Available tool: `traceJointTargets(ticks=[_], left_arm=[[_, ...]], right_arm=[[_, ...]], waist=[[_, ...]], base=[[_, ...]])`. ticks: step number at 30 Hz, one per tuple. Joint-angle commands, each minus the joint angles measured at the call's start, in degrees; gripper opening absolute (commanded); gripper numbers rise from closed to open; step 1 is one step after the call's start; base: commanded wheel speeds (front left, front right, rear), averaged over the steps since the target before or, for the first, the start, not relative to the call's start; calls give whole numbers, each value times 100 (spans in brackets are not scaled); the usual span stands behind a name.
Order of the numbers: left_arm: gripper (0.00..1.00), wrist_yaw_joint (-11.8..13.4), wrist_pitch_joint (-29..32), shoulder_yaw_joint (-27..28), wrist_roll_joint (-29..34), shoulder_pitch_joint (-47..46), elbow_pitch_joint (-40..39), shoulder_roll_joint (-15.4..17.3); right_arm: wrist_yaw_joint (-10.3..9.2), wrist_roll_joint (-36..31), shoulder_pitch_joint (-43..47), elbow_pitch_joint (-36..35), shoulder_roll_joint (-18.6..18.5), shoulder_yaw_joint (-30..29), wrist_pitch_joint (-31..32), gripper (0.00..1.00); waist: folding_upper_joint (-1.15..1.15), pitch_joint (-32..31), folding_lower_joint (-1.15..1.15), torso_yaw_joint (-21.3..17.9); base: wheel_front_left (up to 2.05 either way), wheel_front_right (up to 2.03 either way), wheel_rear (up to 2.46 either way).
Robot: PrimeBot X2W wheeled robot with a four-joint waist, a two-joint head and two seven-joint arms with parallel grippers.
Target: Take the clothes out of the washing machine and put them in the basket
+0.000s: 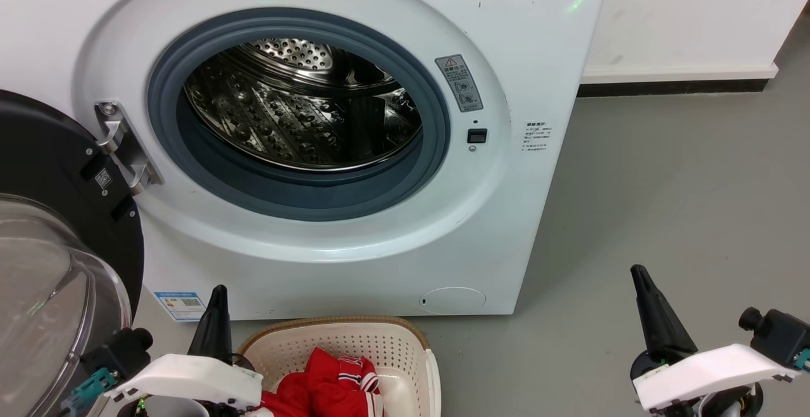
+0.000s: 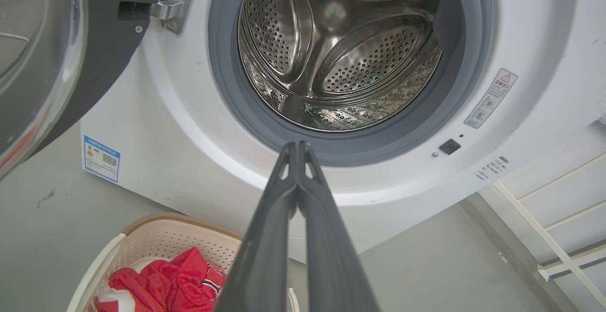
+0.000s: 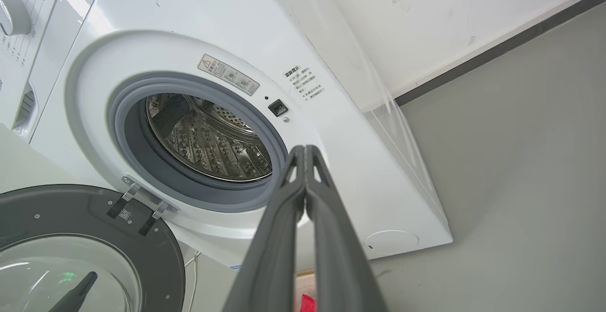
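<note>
The white washing machine [image 1: 531,56] stands with its black-framed glass door [image 1: 57,265] swung open to the left; the steel drum [image 1: 304,104] looks bare inside. Below it, the cream basket [image 1: 354,335] sits on the floor holding the red clothes [image 1: 329,382] with white stripes. My left gripper [image 1: 218,290] hovers shut and holding nothing at the basket's left edge. My right gripper [image 1: 638,271] is shut and holding nothing over the floor to the right. The left wrist view shows the shut gripper [image 2: 297,144] in front of the porthole, the basket [image 2: 156,241] and clothes [image 2: 175,279] below.
Grey floor [image 1: 664,183] spreads to the right of the machine, bounded by a white wall with a dark skirting strip [image 1: 671,85]. The open door [image 3: 85,236] juts out on the left beside the basket.
</note>
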Motion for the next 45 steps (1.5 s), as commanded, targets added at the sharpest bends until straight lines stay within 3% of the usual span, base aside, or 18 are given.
traceJointTargets(ticks=[1, 24, 45], left_arm=[[0, -36, 45, 50, -251, -163, -33, -2], [0, -229, 389, 214, -2005, -337, 188, -57], [0, -374, 631, 331, -3245, -449, 346, -95]], right_arm=[[0, 262, -181, -18, -44, -31, 38, 0], [0, 2000, -389, 333, -81, -208, 230, 0], [-1, 3196, -543, 586, -82, -366, 395, 0]], waist=[[0, 1, 0, 5], [0, 11, 0, 58], [0, 19, 0, 105]], base=[[0, 0, 0], [0, 0, 0], [0, 0, 0]])
